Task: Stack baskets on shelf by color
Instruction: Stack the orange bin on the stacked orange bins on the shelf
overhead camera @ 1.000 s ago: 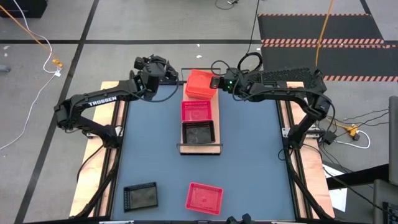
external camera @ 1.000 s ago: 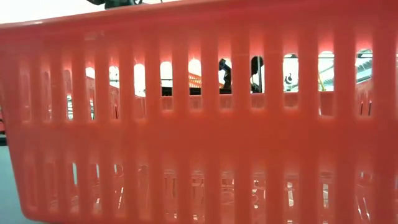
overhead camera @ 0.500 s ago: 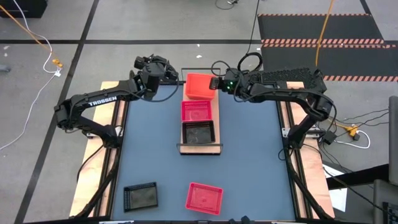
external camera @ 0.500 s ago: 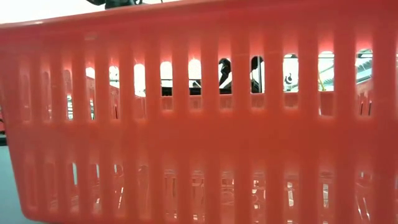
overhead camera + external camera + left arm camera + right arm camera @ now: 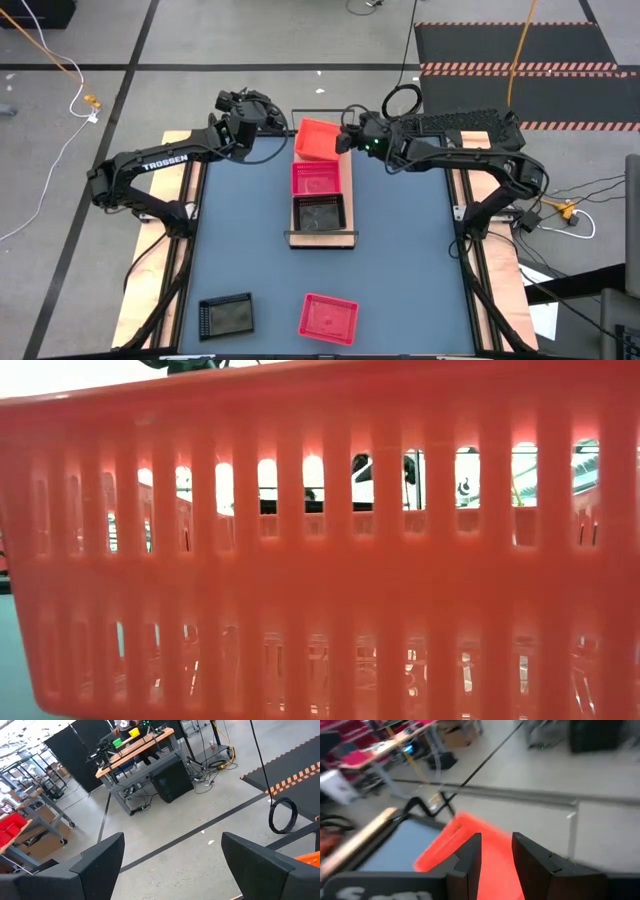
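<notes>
On the shelf (image 5: 322,238) three baskets stand in a row: an orange basket (image 5: 316,140) at the far end, a pink-red one (image 5: 316,178) in the middle and a black one (image 5: 318,212) at the near end. My right gripper (image 5: 345,140) hovers open just right of the orange basket (image 5: 445,845), with nothing between its fingers. My left gripper (image 5: 270,126) waits open, left of the shelf's far end (image 5: 172,845). Another pink-red basket (image 5: 328,318) and a black one (image 5: 226,316) sit near the table's front edge.
The near pink-red basket's slotted wall (image 5: 320,560) fills the low view; only bits of the arms show through its slots. The dark blue tabletop (image 5: 400,260) lies between the shelf and the front baskets. The room beyond holds workbenches (image 5: 135,750) and cables.
The orange basket, tipped a second ago, has settled flat on the shelf's far end. My right gripper has risen and is still just beside it.
</notes>
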`<state>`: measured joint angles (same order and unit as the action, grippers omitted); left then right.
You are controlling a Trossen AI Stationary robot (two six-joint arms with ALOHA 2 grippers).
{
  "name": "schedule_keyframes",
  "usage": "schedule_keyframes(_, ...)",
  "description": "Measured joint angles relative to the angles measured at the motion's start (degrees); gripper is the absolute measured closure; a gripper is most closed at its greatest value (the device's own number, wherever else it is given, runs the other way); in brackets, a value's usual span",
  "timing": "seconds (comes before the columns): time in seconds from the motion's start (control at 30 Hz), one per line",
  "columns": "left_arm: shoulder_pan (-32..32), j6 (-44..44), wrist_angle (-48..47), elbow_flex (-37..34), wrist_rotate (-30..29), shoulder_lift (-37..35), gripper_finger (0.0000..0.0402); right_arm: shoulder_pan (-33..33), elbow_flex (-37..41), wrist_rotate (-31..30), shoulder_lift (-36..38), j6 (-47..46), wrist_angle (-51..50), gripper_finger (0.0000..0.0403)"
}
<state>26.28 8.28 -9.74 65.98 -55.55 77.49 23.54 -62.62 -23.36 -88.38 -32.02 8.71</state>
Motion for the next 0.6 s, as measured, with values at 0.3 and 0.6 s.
schedule_keyframes(0.3,0.0,0.0,-0.6,0.0,0.0,0.0,0.0066,-0.8,0.5,-4.3,-0.7,8.8,-3.0,0.0298)
schedule_keyframes(0.6,3.8,-2.5,-9.8,0.0,24.3,0.0,0.0066,0.3,4.0,17.7,0.0,16.9,-3.3,0.0298)
